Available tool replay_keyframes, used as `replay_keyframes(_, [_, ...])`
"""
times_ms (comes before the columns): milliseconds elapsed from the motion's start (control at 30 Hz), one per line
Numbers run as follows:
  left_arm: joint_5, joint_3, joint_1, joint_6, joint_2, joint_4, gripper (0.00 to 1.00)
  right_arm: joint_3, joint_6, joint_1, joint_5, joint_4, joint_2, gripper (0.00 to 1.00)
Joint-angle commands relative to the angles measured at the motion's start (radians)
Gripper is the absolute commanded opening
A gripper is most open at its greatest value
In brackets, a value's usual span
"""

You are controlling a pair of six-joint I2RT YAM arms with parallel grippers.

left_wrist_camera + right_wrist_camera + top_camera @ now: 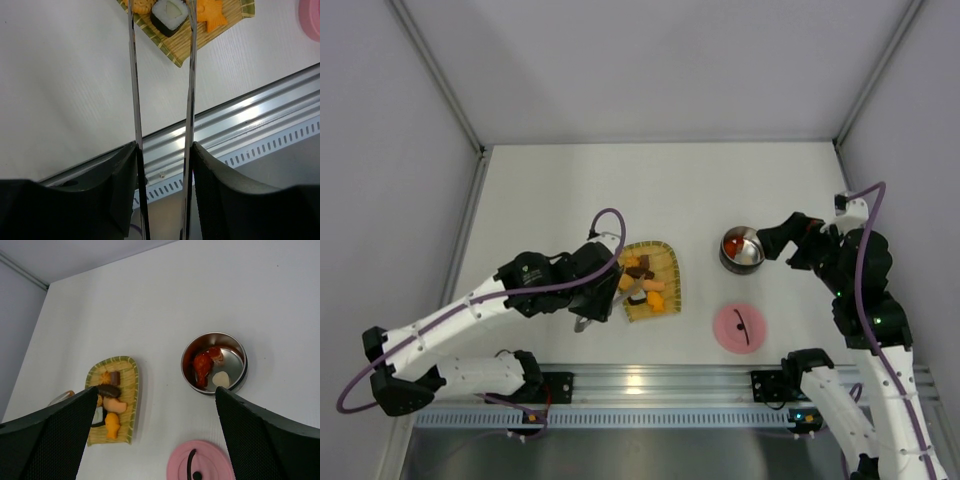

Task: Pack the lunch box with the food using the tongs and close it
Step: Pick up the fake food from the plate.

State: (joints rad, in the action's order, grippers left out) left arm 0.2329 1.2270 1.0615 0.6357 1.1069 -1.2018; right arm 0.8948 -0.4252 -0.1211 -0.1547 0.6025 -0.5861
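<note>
Right wrist view: lunch box (233, 360) stands uncovered, red piece (202, 367) and white piece (220, 378) seen inside; pink lid (212, 457) is laid near it. Other food (114, 404) is kept on yellow tray (130, 400). Tongs (133, 90) are clamped by left gripper (164, 147), tips cut off; right gripper (156, 390) is spread wide.

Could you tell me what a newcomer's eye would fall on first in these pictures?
The yellow woven tray of toy food pieces at mid-table draws the eye first, with the long silvery tongs in the left gripper framing a black-and-white roll on it. To its right stands the round steel pot holding red and white pieces, its pink disc lid lying nearer the arms.
</note>
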Motion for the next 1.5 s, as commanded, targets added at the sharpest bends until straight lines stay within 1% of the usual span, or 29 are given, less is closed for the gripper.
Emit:
replay_keyframes(0, [-0.015, -0.021, -0.001, 0.018, -0.030, -0.048, 0.51, -0.008, -0.012, 0.011, -0.013, -0.053, -0.003, 1.00])
replay_keyframes(200, [-0.085, -0.066, -0.001, -0.002, -0.028, -0.022, 0.50, -0.008, -0.009, 0.011, -0.008, -0.052, -0.003, 1.00])
replay_keyframes(300, [-0.095, -0.084, -0.001, -0.007, -0.027, -0.010, 0.50, -0.011, -0.009, 0.011, -0.008, -0.052, -0.003, 0.99])
replay_keyframes(833, [-0.072, -0.103, -0.001, -0.033, 0.030, 0.076, 0.50, -0.007, -0.001, 0.012, 0.000, -0.044, 0.000, 0.99])
replay_keyframes(1267, [-0.046, -0.086, -0.001, -0.041, 0.071, 0.094, 0.50, 0.004, 0.005, 0.011, 0.001, -0.044, -0.007, 0.99])
replay_keyframes(1367, [-0.049, -0.075, -0.001, -0.042, 0.080, 0.099, 0.48, 0.006, 0.006, 0.011, 0.001, -0.044, -0.009, 0.99])
replay_keyframes(1467, [-0.050, -0.066, -0.001, -0.044, 0.082, 0.097, 0.41, 0.007, 0.009, 0.012, 0.003, -0.043, -0.009, 1.00])
